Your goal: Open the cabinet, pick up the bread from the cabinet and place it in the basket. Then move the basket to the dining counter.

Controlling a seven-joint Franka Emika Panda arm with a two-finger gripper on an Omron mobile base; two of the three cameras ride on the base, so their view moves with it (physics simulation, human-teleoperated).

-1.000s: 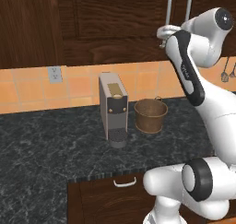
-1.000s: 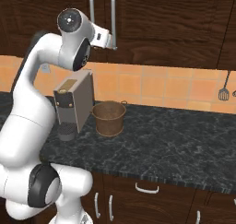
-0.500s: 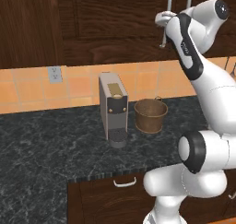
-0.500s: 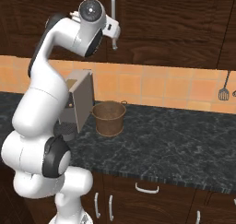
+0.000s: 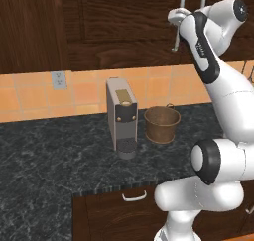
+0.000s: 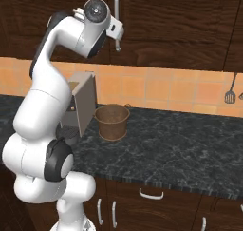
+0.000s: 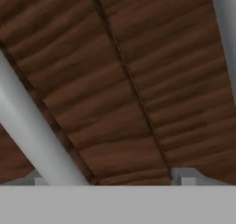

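Observation:
The cabinet [image 5: 124, 22] is a dark brown wall unit above the counter, and its doors are closed. My gripper [image 5: 173, 18] is raised against the left of its two silver bar handles [image 5: 180, 17], also seen from the other side as gripper [image 6: 116, 29] and handle [image 6: 117, 16]. In the hand view the door seam [image 7: 129, 80] runs between my fingertips [image 7: 183, 176], and the handle bar [image 7: 32, 131] crosses just inside the left one. The jaws stand open around it, not closed. The basket [image 5: 161, 124] [image 6: 112, 121] sits on the black counter. The bread is hidden and the dining counter is out of view.
A grey coffee machine [image 5: 122, 117] [image 6: 81, 106] stands just left of the basket on the black granite counter [image 5: 59, 155]. A spatula [image 6: 229, 93] hangs on the orange tiled wall at the right. Low drawers with small pulls [image 5: 135, 196] lie under the counter edge.
The arm has stretched upward and the gripper has risen a little along the left cabinet handle. The jaws stay wide; the basket and the coffee machine have not moved.

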